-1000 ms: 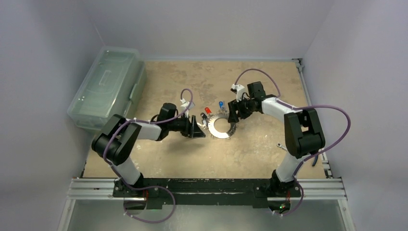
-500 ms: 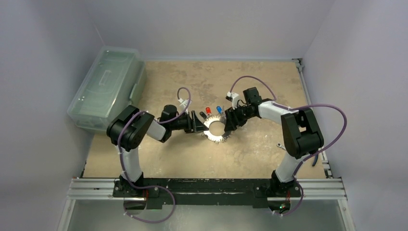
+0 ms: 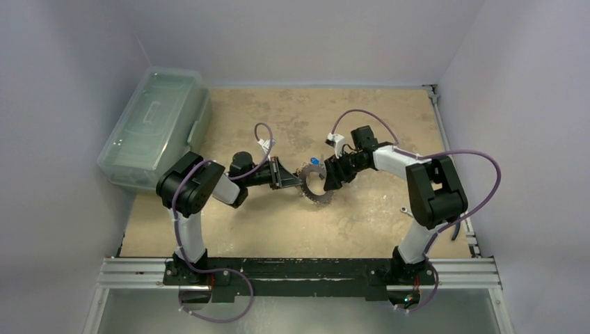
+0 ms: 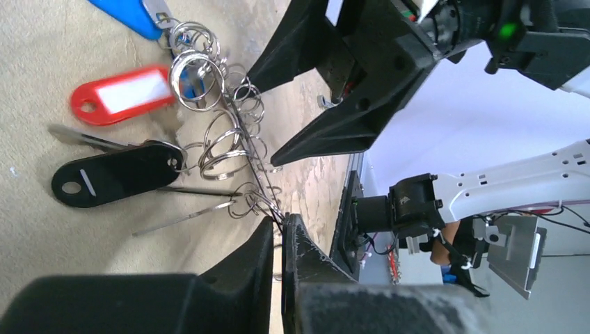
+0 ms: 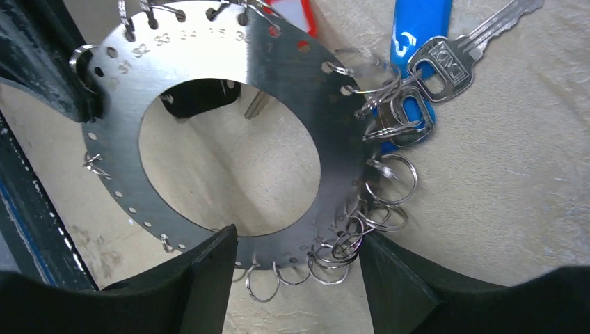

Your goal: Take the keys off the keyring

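The keyring (image 3: 316, 189) is a flat silvery disc with numbered holes (image 5: 334, 111), fringed with small split rings. My left gripper (image 3: 297, 182) is shut on its left edge, and the thin rim runs between the closed fingertips (image 4: 278, 226). A black tag (image 4: 115, 174), a red tag (image 4: 125, 94) and a blue tag (image 4: 129, 14) hang from it. My right gripper (image 5: 296, 240) is open, with a finger on each side of the ring's right rim and a bunch of split rings. The blue tag (image 5: 410, 111) and silver keys (image 5: 452, 56) lie beside it.
A translucent lidded plastic box (image 3: 156, 125) stands at the back left. A small silver spanner (image 3: 403, 209) lies near the right arm. Grey walls close the table on three sides, and a metal rail (image 3: 299, 273) runs along the near edge.
My left gripper has reached the ring, rolled over and shut on its left edge. The ring now looks tilted. The right gripper has moved over the ring's right side.
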